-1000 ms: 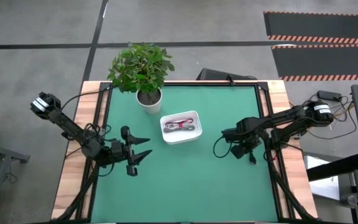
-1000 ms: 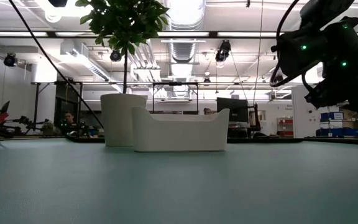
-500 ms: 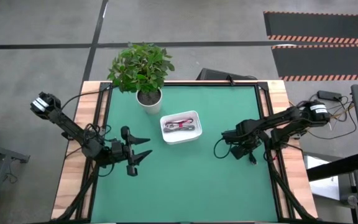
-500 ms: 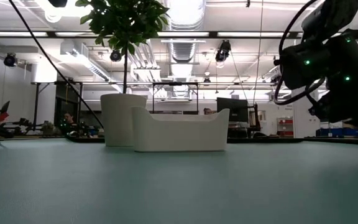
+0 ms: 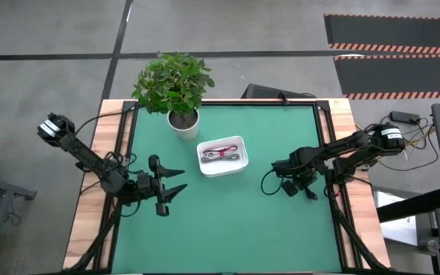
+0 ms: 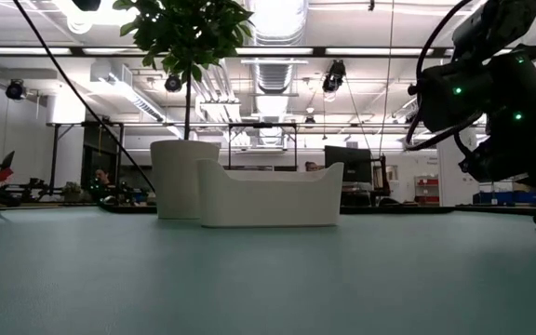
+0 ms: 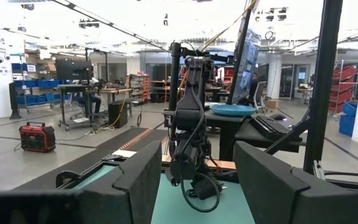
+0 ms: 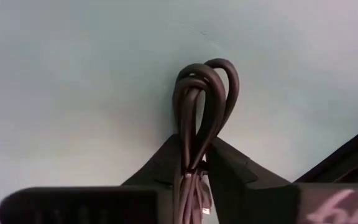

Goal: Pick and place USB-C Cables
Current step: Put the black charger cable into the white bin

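Observation:
A dark cable bundle (image 8: 205, 84), folded into loops, is in my right gripper (image 8: 193, 158), which is shut on it over the mat right of the tray (image 5: 240, 140). In the high view one end of the bundle (image 5: 268, 183) sticks out beside the right gripper (image 5: 283, 182). The left wrist view shows it hanging under the right arm (image 7: 201, 194). A white bundle with a red tie and a silver-grey bundle (image 5: 221, 155) lie in the white tray. My left gripper (image 5: 176, 187) is open and waits over the mat's left side. My right gripper pinches the dark cable bundle between its two fingers, on the strands (image 8: 188, 144) just behind the looped end. The fingers come from above, pointing down, and lie along the strands. The loops stick out past the fingertips toward the mat; whether they touch it I cannot tell.
A potted plant (image 5: 180, 121) stands at the mat's far left, close to the tray's far corner; in the low view the pot (image 6: 182, 177) stands left of the tray (image 6: 268, 197). Black robot wires run along both side edges. Bare green mat (image 5: 228, 221) stretches across the near half.
My right gripper, still shut on the dark cable, has moved down a little toward the mat. The left arm has kept still.

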Available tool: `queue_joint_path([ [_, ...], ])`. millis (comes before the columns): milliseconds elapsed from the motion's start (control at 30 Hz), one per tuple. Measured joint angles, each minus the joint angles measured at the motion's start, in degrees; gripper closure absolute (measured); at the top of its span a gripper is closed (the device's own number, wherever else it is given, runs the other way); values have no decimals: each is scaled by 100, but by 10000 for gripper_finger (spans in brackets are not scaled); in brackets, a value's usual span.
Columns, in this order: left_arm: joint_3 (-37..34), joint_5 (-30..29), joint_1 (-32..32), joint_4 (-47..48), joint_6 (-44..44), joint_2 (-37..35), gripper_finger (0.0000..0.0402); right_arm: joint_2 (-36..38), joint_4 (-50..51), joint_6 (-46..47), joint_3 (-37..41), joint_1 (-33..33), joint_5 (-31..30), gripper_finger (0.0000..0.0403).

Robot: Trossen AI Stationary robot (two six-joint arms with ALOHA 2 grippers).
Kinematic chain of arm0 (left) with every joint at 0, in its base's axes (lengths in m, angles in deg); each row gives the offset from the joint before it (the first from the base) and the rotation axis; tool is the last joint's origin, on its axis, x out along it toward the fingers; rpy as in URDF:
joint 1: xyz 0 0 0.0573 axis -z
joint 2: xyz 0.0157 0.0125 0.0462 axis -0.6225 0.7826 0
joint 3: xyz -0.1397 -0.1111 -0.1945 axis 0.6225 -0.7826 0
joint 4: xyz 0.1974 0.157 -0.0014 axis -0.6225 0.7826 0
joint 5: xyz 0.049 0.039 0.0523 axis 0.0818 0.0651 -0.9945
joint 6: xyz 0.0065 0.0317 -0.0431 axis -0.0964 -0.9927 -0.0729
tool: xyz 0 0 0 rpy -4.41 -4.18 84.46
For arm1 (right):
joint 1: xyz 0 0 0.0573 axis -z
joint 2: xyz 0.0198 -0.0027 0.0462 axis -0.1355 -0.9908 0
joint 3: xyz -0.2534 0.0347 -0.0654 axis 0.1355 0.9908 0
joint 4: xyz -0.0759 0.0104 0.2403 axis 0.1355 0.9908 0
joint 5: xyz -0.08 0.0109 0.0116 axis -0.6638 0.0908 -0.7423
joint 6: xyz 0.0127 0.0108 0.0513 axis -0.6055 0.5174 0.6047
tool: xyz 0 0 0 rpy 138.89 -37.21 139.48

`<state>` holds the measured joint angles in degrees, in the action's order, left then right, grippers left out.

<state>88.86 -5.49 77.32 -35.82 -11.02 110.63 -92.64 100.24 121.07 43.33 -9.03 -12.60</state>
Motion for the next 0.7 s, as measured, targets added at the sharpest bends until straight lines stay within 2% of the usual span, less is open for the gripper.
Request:
queue_joint_path([
  [133, 0, 0, -1, -2, 2, 0, 214, 8, -6, -158, 0, 0, -2, 366],
  [467, 0, 0, -9, -4, 2, 0, 214, 349, -65, -330, 7, 0, -220, 358],
  [700, 0, 0, -7, -4, 2, 0, 214, 813, -681, -361, 7, 0, -431, 360],
])
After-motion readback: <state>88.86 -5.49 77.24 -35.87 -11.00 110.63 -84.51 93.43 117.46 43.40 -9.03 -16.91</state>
